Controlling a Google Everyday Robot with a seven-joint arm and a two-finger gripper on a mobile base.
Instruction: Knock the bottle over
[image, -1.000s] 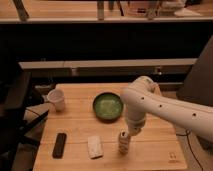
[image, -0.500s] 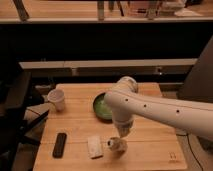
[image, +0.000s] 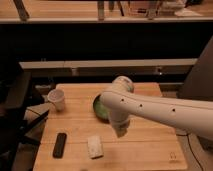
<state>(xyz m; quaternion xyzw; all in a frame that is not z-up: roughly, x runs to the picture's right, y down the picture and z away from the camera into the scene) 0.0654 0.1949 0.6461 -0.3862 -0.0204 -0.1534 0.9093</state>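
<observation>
The bottle does not show in the camera view; the spot where it stood is covered by my arm or empty, and I cannot tell which. My white arm reaches in from the right across the wooden table (image: 150, 150). My gripper (image: 121, 132) hangs at the arm's lower end, well above the table's middle front, right of the flat white packet (image: 94, 146).
A white paper cup (image: 57, 99) stands at the table's back left. A green bowl (image: 99, 108) sits behind the arm, partly hidden. A black remote (image: 60, 145) lies at the front left. A dark chair stands at the left edge of the view.
The arm has moved a short way over the table. The bottle, upright by the gripper a second ago and tipped near the packet half a second ago, no longer shows.
</observation>
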